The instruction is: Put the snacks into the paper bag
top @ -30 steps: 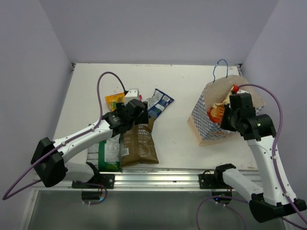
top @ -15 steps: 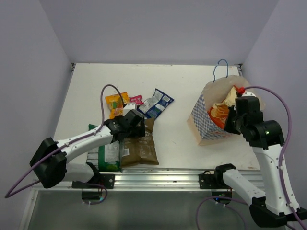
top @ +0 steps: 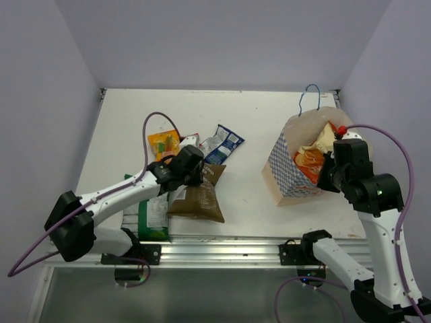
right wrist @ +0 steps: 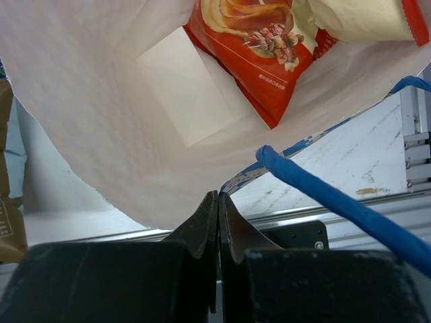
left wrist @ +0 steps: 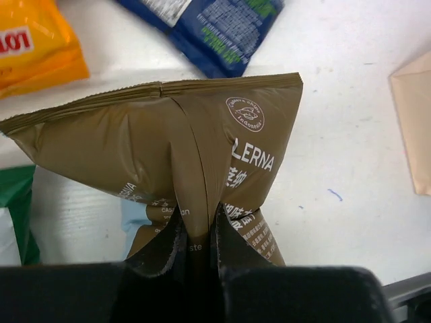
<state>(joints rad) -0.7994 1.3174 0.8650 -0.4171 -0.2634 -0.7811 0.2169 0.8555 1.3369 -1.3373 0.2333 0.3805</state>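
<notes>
My left gripper is shut on a pinched fold of the brown packet, whose top end is lifted and puckered. The orange packet and blue-white packet lie just beyond it. The green-white packet lies flat to its left. At the right, the paper bag leans open with a red-orange packet inside. My right gripper is shut on the bag's near rim.
The bag's blue cord handles show at its far side and by my right fingers. A metal rail runs along the table's near edge. Grey walls close in the left, back and right.
My left gripper, open a second ago, came down and shut on the brown packet, whose top now bunches up. The right gripper still holds the bag's rim.
</notes>
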